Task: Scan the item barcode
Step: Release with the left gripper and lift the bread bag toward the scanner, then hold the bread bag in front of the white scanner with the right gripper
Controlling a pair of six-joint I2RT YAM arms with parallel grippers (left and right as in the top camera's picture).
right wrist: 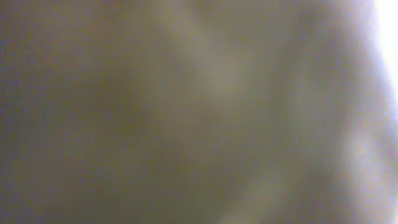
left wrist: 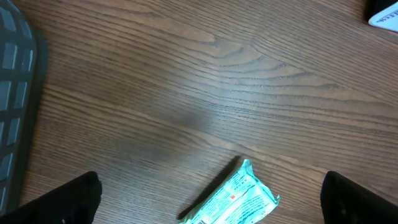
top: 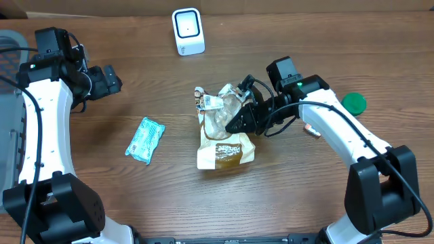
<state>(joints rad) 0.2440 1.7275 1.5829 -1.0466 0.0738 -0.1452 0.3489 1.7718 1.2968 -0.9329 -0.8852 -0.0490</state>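
worktop (top: pixel 305 196): brown wood grain | scanner (top: pixel 188 30): white, upright, far edge | packet (top: pixel 145 140): teal, flat, left of centre | bag (top: pixel 225 148): tan, centre, lower part flat | disc (top: pixel 353 102): green, right | basket (top: pixel 8 47): grey, left edge

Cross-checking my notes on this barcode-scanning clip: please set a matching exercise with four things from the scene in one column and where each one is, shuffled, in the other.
Things
1. white scanner
2. teal packet
3. snack bag
4. green disc

Places
A. in the middle, pinched at its top by the right hand
B. farthest from the robot, untouched
C. farthest toward the robot's right, lying near a small packet
D. lying free, to the robot's left of the bag

Pairs: 1-B, 2-D, 3-A, 4-C
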